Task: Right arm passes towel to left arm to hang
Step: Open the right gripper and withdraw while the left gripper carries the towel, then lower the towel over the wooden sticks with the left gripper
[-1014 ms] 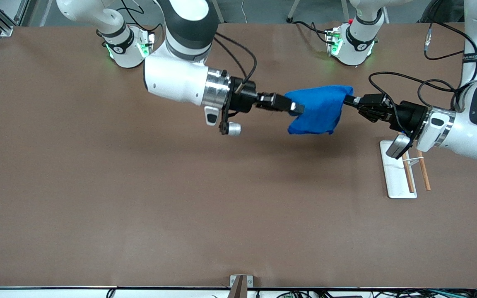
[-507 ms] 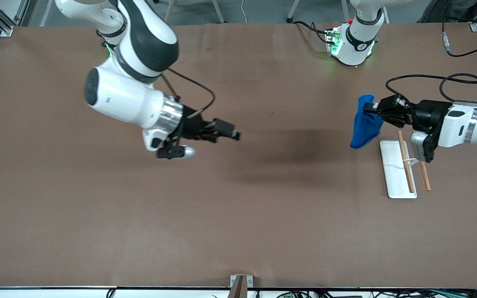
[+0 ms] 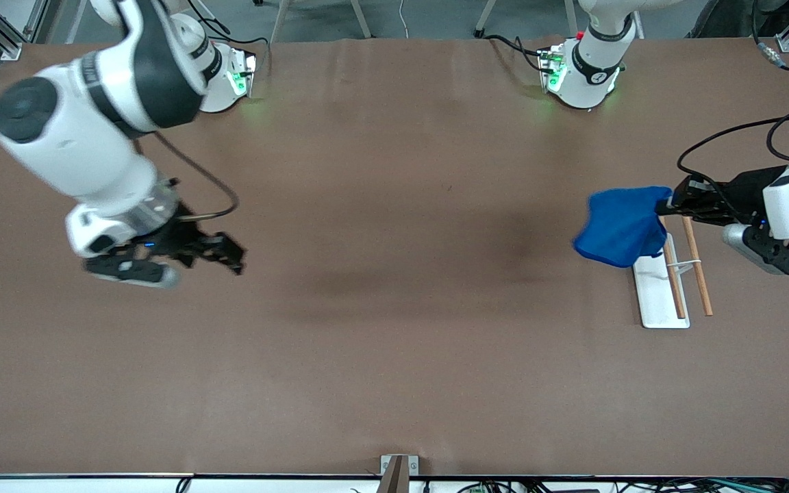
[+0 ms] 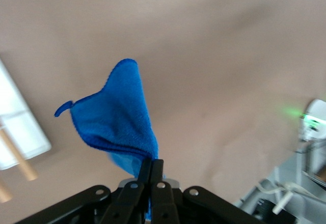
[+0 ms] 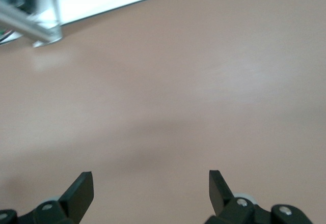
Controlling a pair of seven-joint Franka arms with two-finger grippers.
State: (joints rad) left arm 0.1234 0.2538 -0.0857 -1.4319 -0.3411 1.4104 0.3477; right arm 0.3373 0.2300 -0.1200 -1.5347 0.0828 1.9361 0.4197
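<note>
The royal-blue towel [image 3: 622, 224] hangs from my left gripper [image 3: 668, 203], which is shut on one edge of it, up in the air over the white tray [image 3: 655, 301] at the left arm's end of the table. In the left wrist view the towel [image 4: 116, 127] droops from the closed fingers [image 4: 151, 169], its small thread loop sticking out at one corner. My right gripper [image 3: 237, 259] is open and empty over bare table at the right arm's end; its wrist view shows the two fingertips [image 5: 81, 188] wide apart over the brown top.
The white tray carries two wooden rods [image 3: 697, 274], partly covered by the hanging towel; it also shows in the left wrist view [image 4: 18, 127]. Both robot bases [image 3: 583, 75] stand along the edge of the table farthest from the front camera.
My right gripper let go of the towel and swung away to its own end of the table. My left gripper carried the towel from mid-table to over the tray.
</note>
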